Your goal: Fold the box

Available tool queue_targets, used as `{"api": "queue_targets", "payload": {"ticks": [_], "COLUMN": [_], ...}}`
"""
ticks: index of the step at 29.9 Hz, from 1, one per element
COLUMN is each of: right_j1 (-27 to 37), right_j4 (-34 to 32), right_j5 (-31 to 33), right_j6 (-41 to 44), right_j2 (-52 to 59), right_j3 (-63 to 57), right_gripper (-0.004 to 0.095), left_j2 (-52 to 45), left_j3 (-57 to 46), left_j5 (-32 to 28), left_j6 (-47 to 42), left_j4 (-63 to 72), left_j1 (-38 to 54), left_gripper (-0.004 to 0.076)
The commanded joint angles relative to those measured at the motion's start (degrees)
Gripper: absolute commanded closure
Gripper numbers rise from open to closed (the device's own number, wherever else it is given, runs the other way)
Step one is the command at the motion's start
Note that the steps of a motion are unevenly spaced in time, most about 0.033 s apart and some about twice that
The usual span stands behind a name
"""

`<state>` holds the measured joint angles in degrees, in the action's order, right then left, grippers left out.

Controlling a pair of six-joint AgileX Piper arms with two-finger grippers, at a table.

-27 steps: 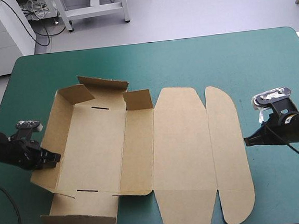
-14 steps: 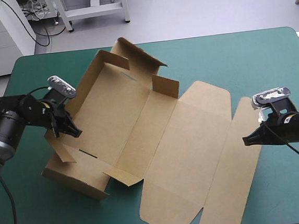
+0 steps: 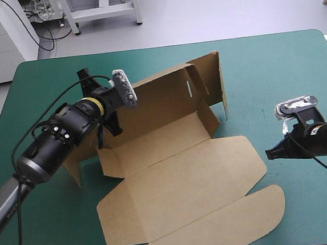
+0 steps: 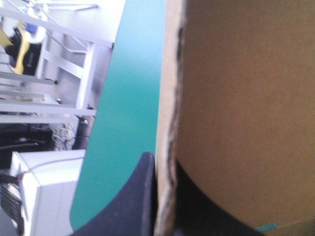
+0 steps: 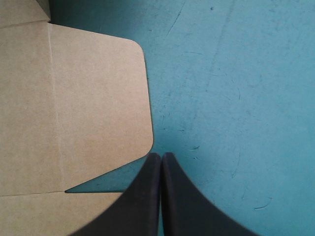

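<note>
While the left gripper (image 4: 165, 164) pinches a raised wall of the brown box (image 3: 179, 172) mid-table (image 3: 273, 61) between its jaws, fold along the crease, the right gripper (image 5: 161, 156), jaws closed empty, hanging still beside the lid flap (image 3: 218, 229).

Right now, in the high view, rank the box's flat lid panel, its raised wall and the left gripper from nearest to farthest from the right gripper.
From the right gripper:
1. The lid panel: flat, its corner just beside the gripper's tip.
2. The raised wall: farther in, toward the table's far edge.
3. The left gripper: farthest, gripping that wall's left end.
</note>
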<state>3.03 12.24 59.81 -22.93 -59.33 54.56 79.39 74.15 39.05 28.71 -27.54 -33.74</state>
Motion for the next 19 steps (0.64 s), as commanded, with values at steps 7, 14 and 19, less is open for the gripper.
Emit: {"api": "queue_targets", "payload": {"ticks": [7,14,19], "right_j1": [0.18,0.18,0.18], "right_j4": [0.88,0.88,0.88], "right_j5": [-1.73,-1.73,-1.85], "right_j6": [-0.06,-0.06,-0.06], "right_j2": [0.91,0.91,0.91], "right_j3": [1.37,1.37,1.37], "right_gripper": [0.0929,0.0929,0.0929], "left_j2": [0.36,3.69,7.58], "left_j3": [2.12,2.12,2.12], "left_j5": [-9.16,-9.95,-7.90], "left_j6": [-6.43,-8.91,-19.86], "left_j4": [-18.72,-26.06,-34.62], "left_j1": [-11.54,-16.93,-18.85], "left_gripper": [0.0731,0.0731,0.0731]}}
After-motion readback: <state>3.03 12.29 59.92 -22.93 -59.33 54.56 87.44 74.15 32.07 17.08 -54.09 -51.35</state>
